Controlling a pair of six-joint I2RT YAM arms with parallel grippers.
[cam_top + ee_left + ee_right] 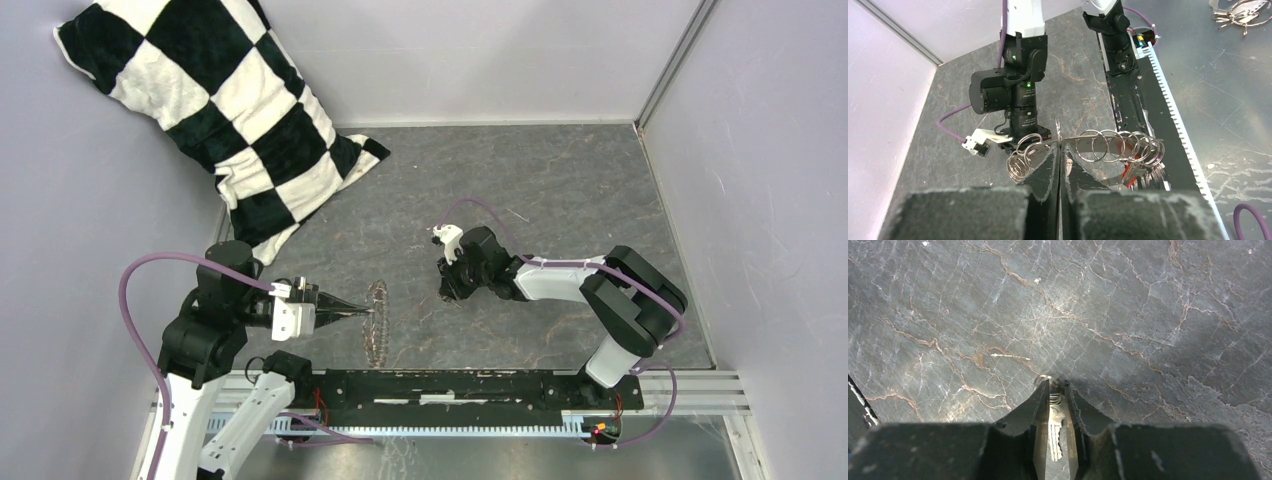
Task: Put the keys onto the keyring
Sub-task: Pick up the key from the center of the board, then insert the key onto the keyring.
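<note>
Between the fingers of my right gripper (1055, 388) sits the key (1054, 432), not yet pinched, as they are still closing. It is a small, pale silver-grey strip of metal with a row of fine notches on the face turned to my wrist camera. A little round loop of metal shows just past my fingertips. Its long axis runs straight along my fingers: the notched part lies back toward my wrist, and the looped end points out and down at the grey marbled table (1148, 315). Whether that end touches the stone I cannot tell.

My left gripper (1059, 150) is closed tight, its pads pressed together on the wire of the keyring (1108, 146). The keyring is a chain of many small silver rings, overlapping one another, with a bit of red showing among those on the right. In my left wrist view it stretches across from side to side. From above it stands on edge as a thin oval whose long axis runs from near to far. It is left of the key, well apart from it, with bare table between.

Beyond it stands my right arm (1018, 85). A black rail (450, 385) runs along the near edge, and a black-and-white checked pillow (230, 110) leans in the far left corner.
</note>
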